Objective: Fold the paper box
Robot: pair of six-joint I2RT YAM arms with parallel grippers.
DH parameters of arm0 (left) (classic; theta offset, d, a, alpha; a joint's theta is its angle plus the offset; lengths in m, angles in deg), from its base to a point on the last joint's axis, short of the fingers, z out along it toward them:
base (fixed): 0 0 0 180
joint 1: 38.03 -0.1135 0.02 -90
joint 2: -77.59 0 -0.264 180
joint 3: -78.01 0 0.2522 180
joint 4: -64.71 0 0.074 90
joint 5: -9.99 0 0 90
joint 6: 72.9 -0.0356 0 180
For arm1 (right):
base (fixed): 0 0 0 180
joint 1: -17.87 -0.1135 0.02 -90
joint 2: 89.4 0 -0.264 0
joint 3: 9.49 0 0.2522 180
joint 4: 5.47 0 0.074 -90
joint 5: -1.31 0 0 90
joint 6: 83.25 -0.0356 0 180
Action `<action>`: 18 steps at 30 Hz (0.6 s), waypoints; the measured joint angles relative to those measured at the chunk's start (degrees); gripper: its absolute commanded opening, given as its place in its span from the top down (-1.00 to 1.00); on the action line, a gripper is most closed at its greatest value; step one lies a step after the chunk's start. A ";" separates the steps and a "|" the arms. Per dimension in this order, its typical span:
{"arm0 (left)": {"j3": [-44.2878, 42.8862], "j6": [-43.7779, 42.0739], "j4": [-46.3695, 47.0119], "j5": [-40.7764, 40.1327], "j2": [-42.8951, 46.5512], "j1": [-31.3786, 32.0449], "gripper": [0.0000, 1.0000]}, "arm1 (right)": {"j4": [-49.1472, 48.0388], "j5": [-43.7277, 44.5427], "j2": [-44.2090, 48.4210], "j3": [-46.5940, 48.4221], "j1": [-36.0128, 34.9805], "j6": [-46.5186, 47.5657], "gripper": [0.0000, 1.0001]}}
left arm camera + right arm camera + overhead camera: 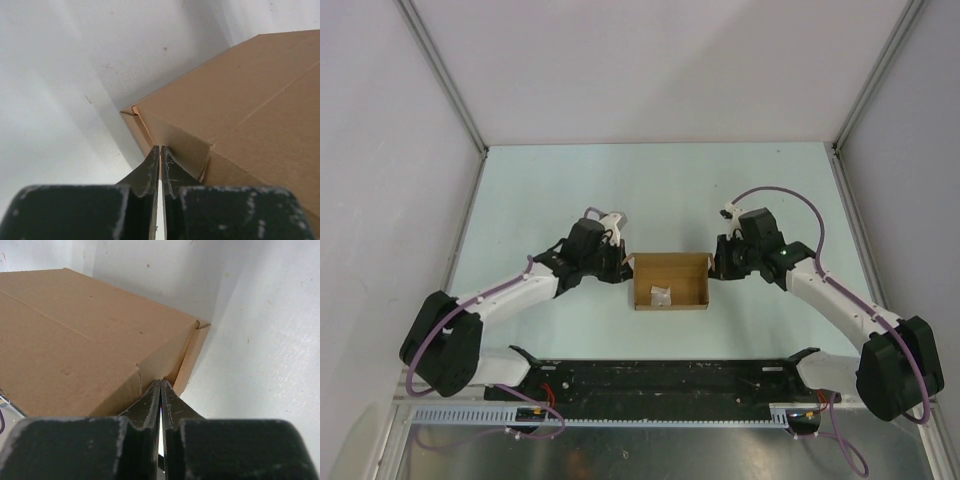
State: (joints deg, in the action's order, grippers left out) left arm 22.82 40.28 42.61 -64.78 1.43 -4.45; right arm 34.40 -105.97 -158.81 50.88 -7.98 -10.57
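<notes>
Both tools are pinched closed with nothing visibly between the fingers. The left gripper (623, 266) and right gripper (714, 268) each butt their tips against an end wall of the paper box (672, 268), which sits right between them, open side up. My guess is they're squeezing it from both ends to square up the flaps. There's a pale green table (550, 190) underneath, plain white walls (620, 60) around it and a tiny white wad (661, 296) inside the box.

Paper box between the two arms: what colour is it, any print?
The paper box is plain brown kraft, no print; best seen in the left wrist view.
</notes>
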 measured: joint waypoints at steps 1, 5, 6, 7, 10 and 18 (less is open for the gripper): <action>0.26 0.35 0.50 -0.02 0.24 0.35 0.86 | -0.31 0.00 0.04 -0.24 -0.13 -0.04 0.88; 1.05 1.25 2.14 -0.09 0.50 1.44 0.86 | -1.31 0.02 0.55 -1.33 -0.35 -0.31 0.88; 1.27 1.42 2.45 -0.07 0.50 1.66 0.87 | -1.49 0.02 0.66 -1.57 -0.44 -0.48 0.88; 1.38 1.55 2.73 -0.09 0.50 1.88 0.87 | -1.62 0.02 0.72 -1.77 -0.52 -0.66 0.88; 1.40 2.25 3.56 -0.22 0.50 2.54 0.87 | -1.92 0.07 0.74 -2.08 -0.92 -0.74 0.88; 2.73 2.84 4.92 -0.96 0.42 4.17 0.89 | -2.40 0.63 1.16 -3.15 -1.57 -0.90 0.88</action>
State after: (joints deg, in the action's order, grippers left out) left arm 25.55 43.12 47.53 -65.74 1.84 -0.27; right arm 31.99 -105.34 -157.65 47.73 -9.55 -11.46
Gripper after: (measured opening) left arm 0.057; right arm 0.060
